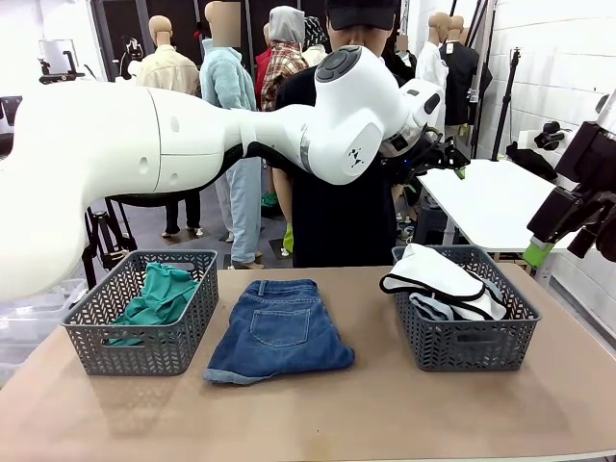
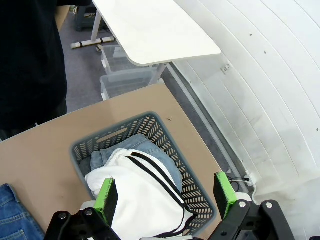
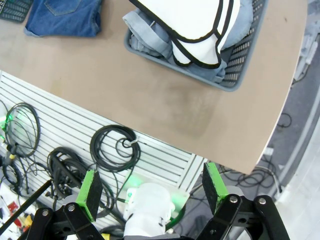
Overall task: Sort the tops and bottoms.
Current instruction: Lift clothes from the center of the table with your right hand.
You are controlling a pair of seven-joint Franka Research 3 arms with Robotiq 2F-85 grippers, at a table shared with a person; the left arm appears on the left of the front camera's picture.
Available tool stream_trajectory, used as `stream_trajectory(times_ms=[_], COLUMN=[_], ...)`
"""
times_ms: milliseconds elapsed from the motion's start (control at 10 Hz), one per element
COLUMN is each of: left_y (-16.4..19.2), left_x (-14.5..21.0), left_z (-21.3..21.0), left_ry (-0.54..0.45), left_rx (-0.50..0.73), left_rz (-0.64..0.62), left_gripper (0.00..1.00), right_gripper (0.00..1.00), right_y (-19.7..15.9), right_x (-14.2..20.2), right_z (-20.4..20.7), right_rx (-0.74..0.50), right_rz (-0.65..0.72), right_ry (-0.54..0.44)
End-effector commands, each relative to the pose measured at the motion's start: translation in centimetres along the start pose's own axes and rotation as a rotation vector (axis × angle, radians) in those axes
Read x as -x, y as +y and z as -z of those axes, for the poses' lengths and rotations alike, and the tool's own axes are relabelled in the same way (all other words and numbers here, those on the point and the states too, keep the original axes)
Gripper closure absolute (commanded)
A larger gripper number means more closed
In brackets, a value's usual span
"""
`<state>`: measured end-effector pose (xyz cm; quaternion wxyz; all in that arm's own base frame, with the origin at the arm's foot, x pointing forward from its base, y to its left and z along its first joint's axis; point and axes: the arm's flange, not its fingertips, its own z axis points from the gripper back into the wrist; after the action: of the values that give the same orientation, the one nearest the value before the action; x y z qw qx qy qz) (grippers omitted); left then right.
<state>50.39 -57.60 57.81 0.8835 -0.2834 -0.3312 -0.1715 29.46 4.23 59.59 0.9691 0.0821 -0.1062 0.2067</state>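
The teal-green top [image 1: 159, 294] lies in the left grey basket [image 1: 144, 342]. Mid-blue denim shorts [image 1: 279, 327] lie flat on the table between the baskets, back pocket up. White shorts with black trim [image 1: 438, 279] sit on faded grey-blue denim [image 1: 433, 306] in the right basket [image 1: 467, 342]. My left gripper [image 2: 165, 196] hangs open high above that basket, over the white shorts [image 2: 145, 192] and the faded denim [image 2: 145, 147]. My right gripper [image 3: 151, 189] is open and holds nothing, raised off the table's right side, looking down on the right basket [image 3: 240, 60].
A person in a black top [image 1: 337, 212] stands at the far side of the table. My left arm [image 1: 192, 135] spans the upper part of the front view. A white side table [image 1: 491, 197] stands at the right, with cables [image 3: 112, 147] on the floor beside the table.
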Motion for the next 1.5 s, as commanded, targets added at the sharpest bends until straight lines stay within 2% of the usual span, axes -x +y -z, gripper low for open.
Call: stream_trajectory(times_ms=[0,200,300,400,500,600,700,800,900,1000,1100,1200,1400], left_y=[-0.2,0.0,-1.2,-1.0,-0.3,0.7,1.4,2.7,4.4,5.4,5.7,3.9,3.9], left_x=[0.2,0.0,1.1,2.1,2.9,3.6,4.2,4.9,5.8,6.7,6.2,4.4,4.4], left_z=[-0.2,0.0,-2.8,-7.3,-11.0,-14.7,-18.0,-21.4,-24.0,-25.3,-24.8,-25.2,-25.2], left_ry=[-0.022,0.000,0.019,0.081,0.183,0.260,0.288,0.264,0.209,0.163,0.072,0.222,0.222], left_rx=[-0.017,0.000,-0.061,-0.216,-0.289,-0.348,-0.405,-0.525,-0.575,-0.601,-0.711,-0.584,-0.584], left_rz=[-0.009,0.000,0.076,0.239,0.300,0.315,0.297,0.235,0.149,0.094,0.028,0.166,0.166], left_gripper=[0.00,0.00,0.00,0.00,0.00,0.00,0.00,0.00,0.00,0.00,0.00,0.00,0.00], right_gripper=[0.00,0.00,0.00,0.00,0.00,0.00,0.00,0.00,0.00,0.00,0.00,0.00,0.00], right_y=[0.0,0.0,0.0,0.0,0.0,0.0,0.0,0.0,0.0,0.0,0.0,0.0,0.0], right_x=[-0.3,-0.3,-0.3,-0.3,-0.3,-0.3,-0.3,-0.3,-0.3,-0.3,-0.3,-0.3,-0.3], right_z=[-0.1,-0.1,-0.1,-0.1,-0.1,-0.1,-0.1,-0.1,-0.1,-0.1,-0.1,-0.1,-0.1], right_rx=[-0.007,-0.007,-0.007,-0.007,-0.007,-0.007,-0.007,-0.007,-0.007,-0.007,-0.007,-0.007,-0.007], right_rz=[0.002,0.002,0.002,0.002,0.002,0.002,0.002,0.002,0.002,0.002,0.002,0.002,0.002], right_ry=[-0.001,-0.001,-0.001,-0.001,-0.001,-0.001,-0.001,-0.001,-0.001,-0.001,-0.001,-0.001,-0.001])
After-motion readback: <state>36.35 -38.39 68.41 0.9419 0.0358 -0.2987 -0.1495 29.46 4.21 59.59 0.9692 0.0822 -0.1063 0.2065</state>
